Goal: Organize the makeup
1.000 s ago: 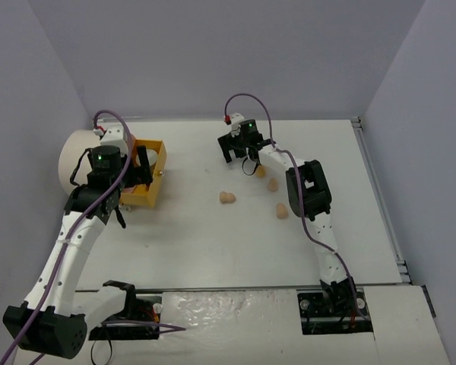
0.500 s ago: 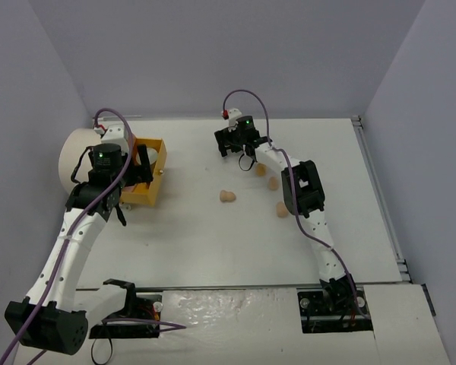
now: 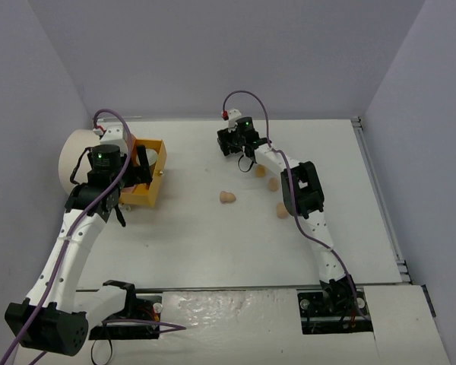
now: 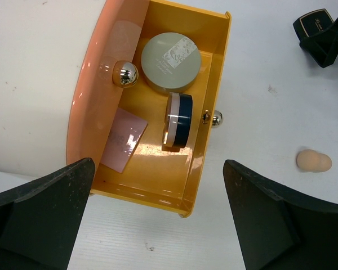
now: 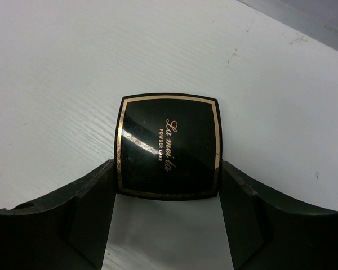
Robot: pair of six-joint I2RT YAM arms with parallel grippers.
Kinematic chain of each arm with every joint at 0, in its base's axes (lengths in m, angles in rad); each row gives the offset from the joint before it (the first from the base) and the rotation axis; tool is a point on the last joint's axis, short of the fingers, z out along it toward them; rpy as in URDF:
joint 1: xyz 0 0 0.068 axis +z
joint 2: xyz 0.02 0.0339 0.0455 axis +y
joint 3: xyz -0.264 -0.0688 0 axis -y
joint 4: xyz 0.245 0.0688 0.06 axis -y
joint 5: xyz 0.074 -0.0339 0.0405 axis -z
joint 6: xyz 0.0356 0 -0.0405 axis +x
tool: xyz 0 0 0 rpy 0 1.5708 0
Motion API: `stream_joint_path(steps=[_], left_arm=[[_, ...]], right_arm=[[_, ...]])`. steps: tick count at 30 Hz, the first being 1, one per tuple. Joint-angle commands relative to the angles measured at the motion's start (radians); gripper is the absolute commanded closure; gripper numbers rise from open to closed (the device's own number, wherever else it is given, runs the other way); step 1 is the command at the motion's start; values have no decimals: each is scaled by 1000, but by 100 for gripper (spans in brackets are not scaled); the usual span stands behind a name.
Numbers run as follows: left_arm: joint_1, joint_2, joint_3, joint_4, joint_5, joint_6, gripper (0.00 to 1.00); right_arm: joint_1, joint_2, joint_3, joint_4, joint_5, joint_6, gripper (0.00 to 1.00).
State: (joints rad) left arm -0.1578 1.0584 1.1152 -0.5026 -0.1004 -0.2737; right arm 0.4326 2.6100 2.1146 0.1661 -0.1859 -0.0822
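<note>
Right pincer clamped the compact between its fingers; left pincer hung wide open, the drawer directly below its gap.

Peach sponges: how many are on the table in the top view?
4. One sponge lies alone mid-table, a second lies beside the right arm, and two more lie further back against that arm. The arm may hide others.

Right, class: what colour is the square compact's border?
Gold, on the black square compact; right wrist view.
</note>
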Motion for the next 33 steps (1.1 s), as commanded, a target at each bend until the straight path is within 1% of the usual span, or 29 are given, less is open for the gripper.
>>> stream_joint_path(steps=[1, 4, 8, 9, 13, 16, 17, 20, 21, 25, 27, 29, 33], left_arm=[[8, -9, 15, 70, 15, -12, 3], [9, -9, 15, 70, 26, -15, 3], [10, -14, 20, 69, 48, -28, 3], [10, -13, 23, 72, 67, -33, 3], [9, 11, 64, 61, 169, -68, 3], [9, 21, 105, 27, 231, -101, 3], [7, 18, 124, 16, 269, -111, 3], [7, 15, 148, 3, 317, -148, 3], [7, 13, 165, -4, 364, -166, 3], [6, 8, 203, -28, 469, -212, 3], [6, 5, 211, -34, 535, -245, 3], [2, 0, 207, -29, 569, -287, 3], [-27, -4, 189, 5, 653, -356, 3]], right_arm=[[13, -96, -89, -19, -13, -11, 81], [37, -222, -211, 31, -38, -14, 89], [86, -362, -398, 113, -47, -14, 93], [97, -423, -440, 129, -49, -13, 94], [154, -624, -589, 189, -67, -17, 94], [199, -729, -693, 205, -76, -31, 94], [225, -790, -740, 210, -79, -30, 94], [267, -902, -801, 242, -96, -19, 94], [283, -962, -850, 263, -110, -11, 94], [348, -1115, -976, 343, -155, 8, 93], [378, -1160, -1022, 366, -173, 13, 93], [403, -1207, -1042, 369, -177, 8, 92], [423, -1260, -1077, 372, -188, 11, 92]])
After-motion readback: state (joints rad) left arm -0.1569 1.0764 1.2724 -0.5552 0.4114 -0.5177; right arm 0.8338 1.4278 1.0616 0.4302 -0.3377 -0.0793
